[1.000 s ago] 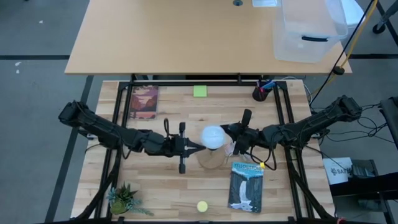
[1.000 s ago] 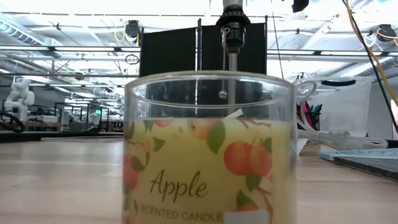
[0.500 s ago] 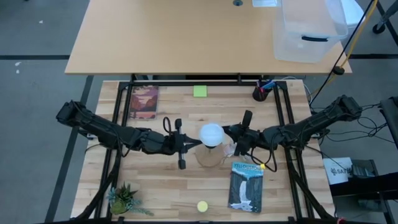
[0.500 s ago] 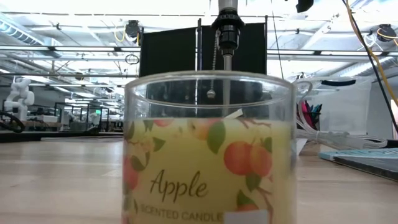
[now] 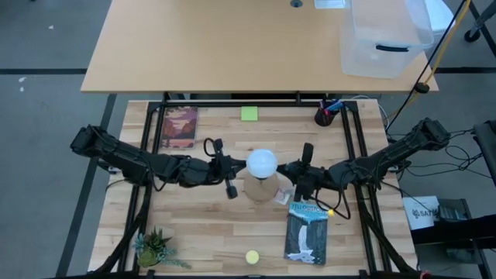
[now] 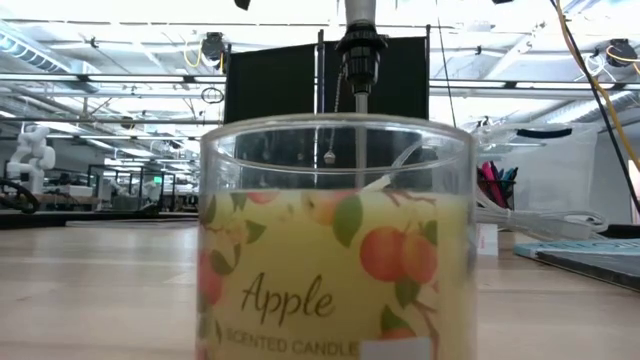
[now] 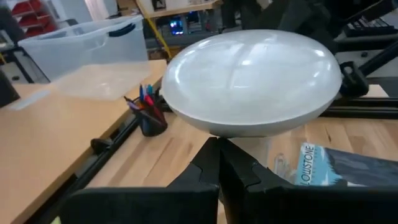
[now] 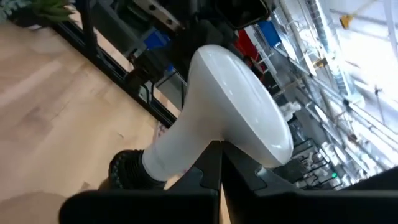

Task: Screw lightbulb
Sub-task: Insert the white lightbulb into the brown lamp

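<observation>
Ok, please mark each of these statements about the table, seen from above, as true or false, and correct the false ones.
1. The lightbulb sits between the left gripper and the right gripper. True.
2. The green sticky note lies at the near edge of the table. False: it lies at the far edge, between the reddish book and the pen cup.
3. The small yellow disc lies near the front edge. True.
4. The small plant stands on the right side. False: it stands at the front left corner.
5. The candle jar label reads "Apple". True.
</observation>
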